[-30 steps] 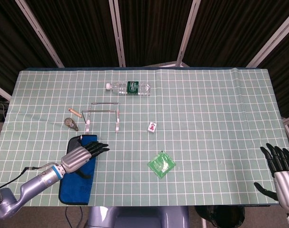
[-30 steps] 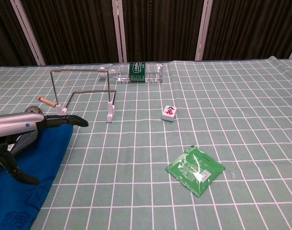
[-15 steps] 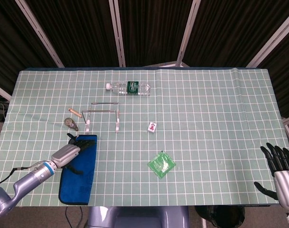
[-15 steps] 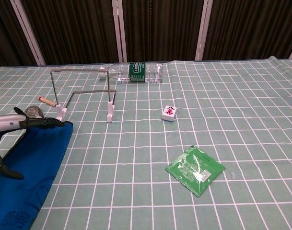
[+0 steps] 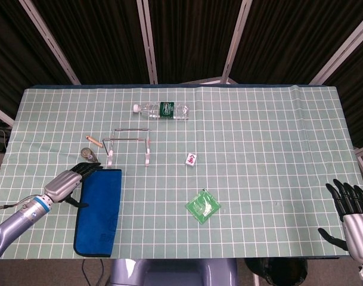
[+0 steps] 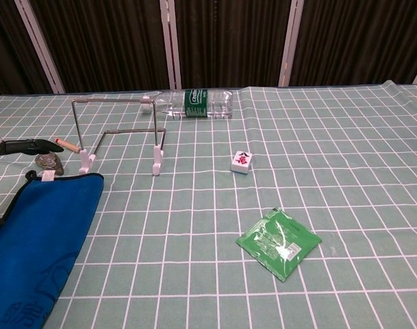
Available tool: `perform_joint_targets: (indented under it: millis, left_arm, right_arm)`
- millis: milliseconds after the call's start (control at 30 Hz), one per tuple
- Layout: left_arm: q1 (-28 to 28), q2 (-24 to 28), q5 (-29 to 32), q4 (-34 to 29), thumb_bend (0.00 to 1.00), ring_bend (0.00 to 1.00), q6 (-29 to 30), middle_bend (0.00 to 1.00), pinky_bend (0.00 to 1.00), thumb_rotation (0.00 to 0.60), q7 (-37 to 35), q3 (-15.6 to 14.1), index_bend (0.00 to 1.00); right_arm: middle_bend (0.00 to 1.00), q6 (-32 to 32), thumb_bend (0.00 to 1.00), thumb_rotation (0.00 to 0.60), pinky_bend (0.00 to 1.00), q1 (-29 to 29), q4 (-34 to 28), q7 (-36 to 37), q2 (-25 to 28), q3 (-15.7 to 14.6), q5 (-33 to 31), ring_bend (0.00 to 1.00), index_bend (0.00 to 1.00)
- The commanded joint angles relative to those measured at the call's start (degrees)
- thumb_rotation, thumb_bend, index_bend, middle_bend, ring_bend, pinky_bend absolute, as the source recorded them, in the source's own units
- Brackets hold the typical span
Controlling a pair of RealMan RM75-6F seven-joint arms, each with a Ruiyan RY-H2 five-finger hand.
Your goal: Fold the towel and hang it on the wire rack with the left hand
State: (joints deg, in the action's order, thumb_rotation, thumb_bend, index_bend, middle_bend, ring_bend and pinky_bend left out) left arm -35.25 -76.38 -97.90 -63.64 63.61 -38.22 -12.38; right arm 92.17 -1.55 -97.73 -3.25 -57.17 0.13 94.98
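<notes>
Head view, towel: my blue terry towel (image 5: 100,211) lies flat, unfolded.
Rack: bare wire rack (image 5: 130,145), nothing hung.
Left hand (image 5: 70,183): fingers apart, empty, beside towel.

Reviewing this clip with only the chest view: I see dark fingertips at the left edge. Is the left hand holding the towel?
Observer: No. The left hand lies beside the towel's left edge, fingers extended, gripping nothing.
Operator: The towel's near end is cut off for me. How does it lie?
Observer: As one long flat strip, running from just short of the wire rack toward the robot.
Operator: And the right hand?
Observer: The right hand is at the far right, fingers spread, empty.
</notes>
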Motion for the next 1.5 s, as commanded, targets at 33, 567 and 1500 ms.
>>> perform_joint_targets:
  millis: [33, 567, 1500]
  left_arm:
    - [-1.5, 1.7, -0.9, -2.8, 0.12, 0.08, 0.2, 0.12, 0.04, 0.600, 6.4, 1.6, 0.02]
    - [-6.0, -0.9, 10.3, -8.9, 0.13, 0.96, -10.8, 0.97, 1.00, 0.600, 37.6, 11.3, 0.23]
    - [-9.5, -9.2, 18.7, -1.5, 0.45, 0.95, -23.0, 0.96, 1.00, 0.600, 38.4, 13.3, 0.33]
  right_arm:
    - [0.00, 0.0, 0.00, 0.600, 0.00, 0.0, 0.0, 0.0, 0.0, 0.0, 0.0, 0.00, 0.00]
    - [0.00, -0.2, 0.00, 0.600, 0.00, 0.1, 0.3, 0.7, 0.1, 0.3, -0.6, 0.00, 0.00]
    - [0.00, -2.6, 0.00, 0.600, 0.00, 0.9, 0.8, 0.9, -0.2, 0.8, -3.1, 0.00, 0.00]
